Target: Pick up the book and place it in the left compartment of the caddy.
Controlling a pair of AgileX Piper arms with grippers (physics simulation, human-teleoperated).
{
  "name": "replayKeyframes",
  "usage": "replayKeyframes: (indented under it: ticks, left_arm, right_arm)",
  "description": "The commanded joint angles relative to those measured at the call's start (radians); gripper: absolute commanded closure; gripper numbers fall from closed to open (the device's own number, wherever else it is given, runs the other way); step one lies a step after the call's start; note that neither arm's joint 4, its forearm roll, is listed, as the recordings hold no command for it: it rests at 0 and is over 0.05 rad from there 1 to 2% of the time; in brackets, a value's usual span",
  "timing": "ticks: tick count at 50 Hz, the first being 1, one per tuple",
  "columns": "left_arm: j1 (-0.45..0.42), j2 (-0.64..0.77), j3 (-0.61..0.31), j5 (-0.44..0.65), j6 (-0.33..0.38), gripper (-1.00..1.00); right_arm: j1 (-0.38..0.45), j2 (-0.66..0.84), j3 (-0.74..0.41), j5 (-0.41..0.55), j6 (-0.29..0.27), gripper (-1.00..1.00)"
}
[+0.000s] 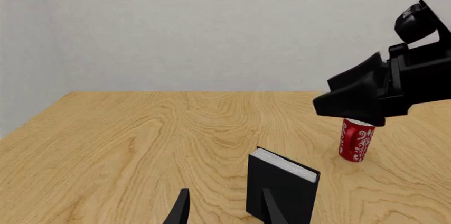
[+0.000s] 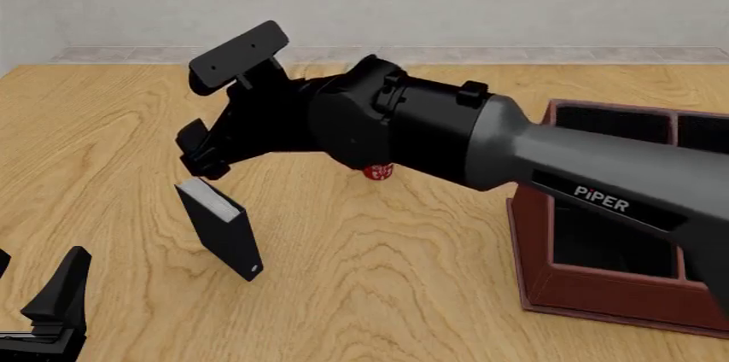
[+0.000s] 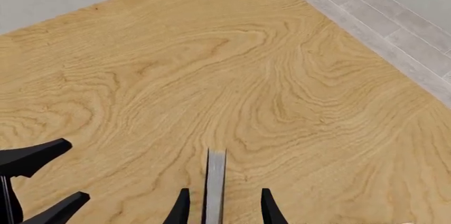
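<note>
From the left wrist view: book [image 1: 282, 188] upright on the tabletop [image 1: 141, 139], right claw [image 1: 352, 105] above it near the mug [image 1: 356, 139].

Front view: left claw [image 2: 46, 302] spread, empty, well apart. Caddy [image 2: 592, 281] lies far right.

Right wrist view: fingers [image 3: 180, 207] released, straddling the book's edge. An off-centre clench could topple it.

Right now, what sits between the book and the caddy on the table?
Front view: the red mug, mostly hidden under the right arm, stands between the book and the caddy. Otherwise bare wood.
</note>
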Motion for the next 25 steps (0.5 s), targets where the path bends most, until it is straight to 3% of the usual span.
replayKeyframes:
  ticks: [1,25]
  left_arm:
    - [0.0,0.0,0.0,0.0,0.0,-1.0]
    - [0.0,0.0,0.0,0.0,0.0,-1.0]
  right_arm:
    - [0.0,0.018,0.003,-0.003,0.019,-1.0]
    - [0.004,0.077,0.007,-0.019,0.052,-1.0]
